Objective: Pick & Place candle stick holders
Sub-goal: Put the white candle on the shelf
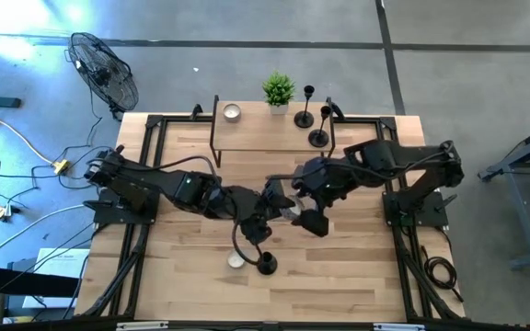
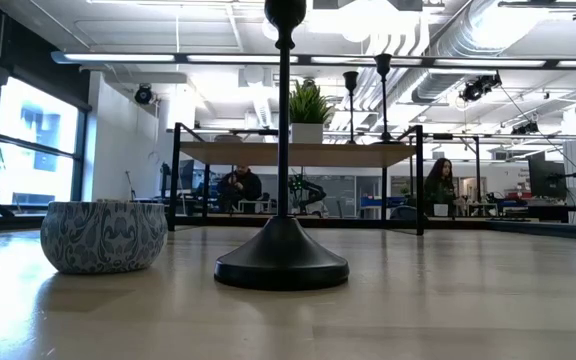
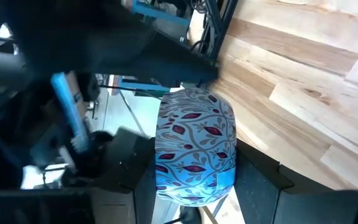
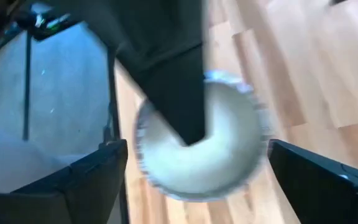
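Note:
One black candle stick holder [image 1: 266, 264] stands on its round base near the table's front; the low view shows it close up [image 2: 282, 262]. Two more holders [image 1: 305, 117] [image 1: 319, 136] stand on the far shelf's right end and also show in the low view [image 2: 351, 95] [image 2: 383, 90]. My two grippers meet above the table's middle. My left gripper [image 1: 272, 208] is shut on a blue patterned candle jar [image 3: 195, 149]. My right gripper [image 1: 300, 213] is open, with its fingers on either side of the jar's white top [image 4: 197, 146]. My left gripper pinches the patterned jar's round wall [image 3: 166, 163] between its two fingers, one on each side. It comes roughly level from the table's left. The jar is lifted clear of the table.
A second patterned candle jar [image 1: 236, 260] [image 2: 105, 236] sits on the table just left of the near holder. The wooden shelf [image 1: 247, 138] at the far edge also carries a white candle [image 1: 232, 112] and a potted plant [image 1: 279, 92]. People sit in the room beyond.

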Motion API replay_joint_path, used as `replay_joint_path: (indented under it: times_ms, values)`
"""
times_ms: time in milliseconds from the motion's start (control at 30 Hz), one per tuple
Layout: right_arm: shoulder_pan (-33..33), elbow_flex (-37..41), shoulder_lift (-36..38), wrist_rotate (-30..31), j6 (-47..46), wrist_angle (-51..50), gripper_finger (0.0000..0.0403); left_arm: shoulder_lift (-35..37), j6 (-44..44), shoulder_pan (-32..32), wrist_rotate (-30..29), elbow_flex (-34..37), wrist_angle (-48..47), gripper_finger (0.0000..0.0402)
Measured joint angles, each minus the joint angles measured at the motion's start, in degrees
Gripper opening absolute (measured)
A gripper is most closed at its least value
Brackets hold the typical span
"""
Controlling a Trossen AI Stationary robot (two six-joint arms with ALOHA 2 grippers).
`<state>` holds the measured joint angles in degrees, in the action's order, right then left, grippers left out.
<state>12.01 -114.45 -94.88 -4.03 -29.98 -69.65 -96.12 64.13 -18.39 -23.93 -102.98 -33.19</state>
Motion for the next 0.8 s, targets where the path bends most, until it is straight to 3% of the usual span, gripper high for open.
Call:
replay_joint_path:
  times_ms: [200, 433, 800]
  values:
    - [0.00, 0.00, 4.89, 8.56, -1.03, -1.50, 0.0384, 0.00, -0.26, -1.23, -5.95, 0.00, 0.41, 0.0161]
    - [1.24, 0.00, 10.40, 18.05, -4.01, -1.72, 0.0384, 0.00, -1.79, -2.36, -17.47, 0.00, 0.75, 0.0161]
    - [4.56, 0.00, 11.58, 23.41, -2.11, -1.83, 0.0385, 0.28, -14.73, -2.98, -36.12, 0.00, 1.12, 0.0161]
